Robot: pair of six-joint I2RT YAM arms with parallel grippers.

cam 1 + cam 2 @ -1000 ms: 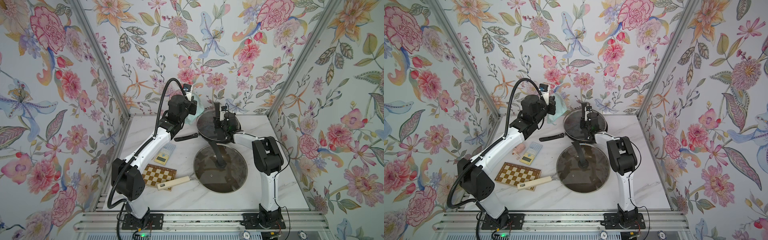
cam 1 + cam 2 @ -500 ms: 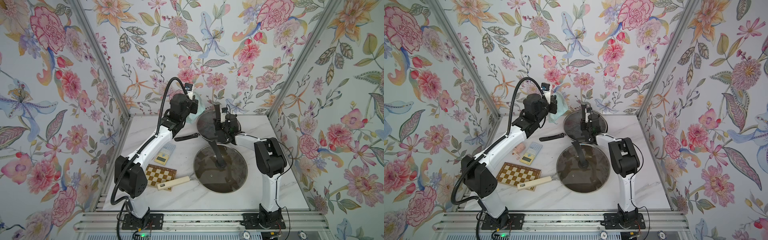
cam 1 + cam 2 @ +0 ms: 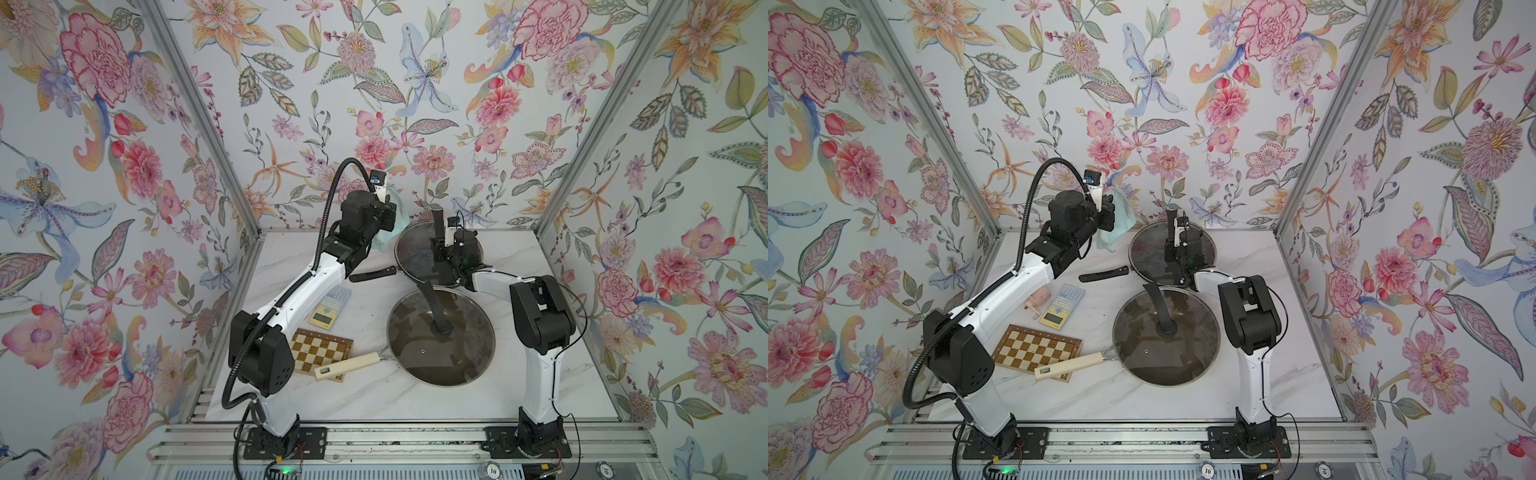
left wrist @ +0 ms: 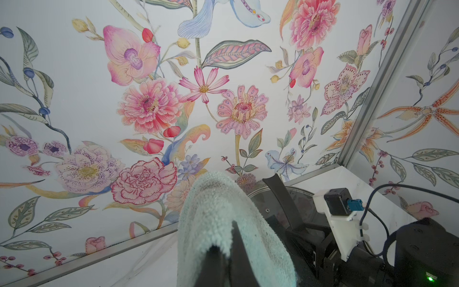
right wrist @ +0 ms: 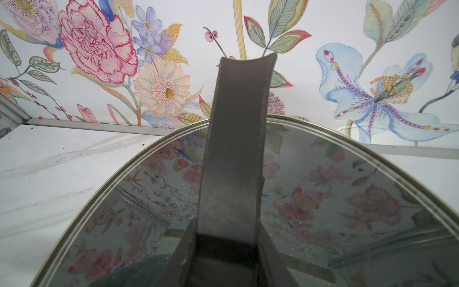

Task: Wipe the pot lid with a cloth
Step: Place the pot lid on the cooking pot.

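While left jaws clamp cloth [image 4: 218, 218], right jaws grip lid handle [image 5: 236, 149]

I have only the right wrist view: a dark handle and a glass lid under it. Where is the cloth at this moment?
Observer: The cloth hangs from the left gripper, raised beside the lid, on the left arm's side.
Operator: Is there something under my lid?
Observer: A black handle sticks out from beneath it, toward the left arm.
Operator: Is another lid on the table?
Observer: Yes, a second lid lies nearer the arm bases, on a pan whose cream handle reaches over a chessboard.
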